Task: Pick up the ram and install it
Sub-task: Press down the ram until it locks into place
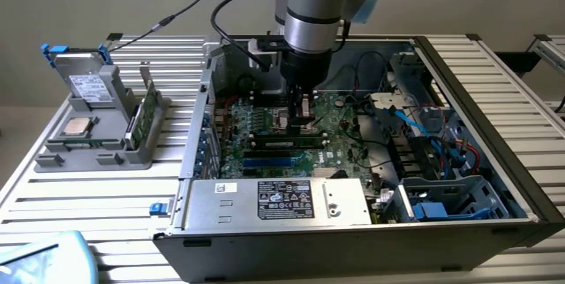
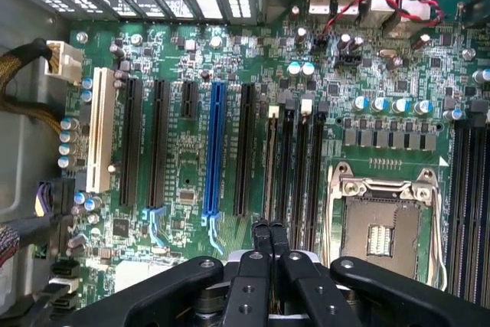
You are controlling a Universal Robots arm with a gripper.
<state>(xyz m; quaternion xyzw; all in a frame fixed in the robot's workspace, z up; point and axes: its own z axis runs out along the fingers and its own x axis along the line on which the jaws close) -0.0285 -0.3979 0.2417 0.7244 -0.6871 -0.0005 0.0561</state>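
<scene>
My end effector (image 1: 301,120) is shut, its fingers pressed together with nothing that I can see between them, low inside the computer case (image 1: 353,244) over the motherboard (image 2: 184,151). The ram (image 1: 287,143) stands edge-on in a memory slot just beneath and ahead of my fingertips (image 2: 260,229), beside the empty processor socket (image 2: 383,220). I judge it light, thin and stiff, but fragile. It is best taken by its long bare edges near the middle, clear of the chips, and pressed only straight down along its top edge, since a tilt could stress the board or the slot. From the wrist view only its narrow top edge (image 2: 272,162) shows. I cannot tell whether it sits fully home, whether the end latches have closed, or whether my fingers touch it.
</scene>
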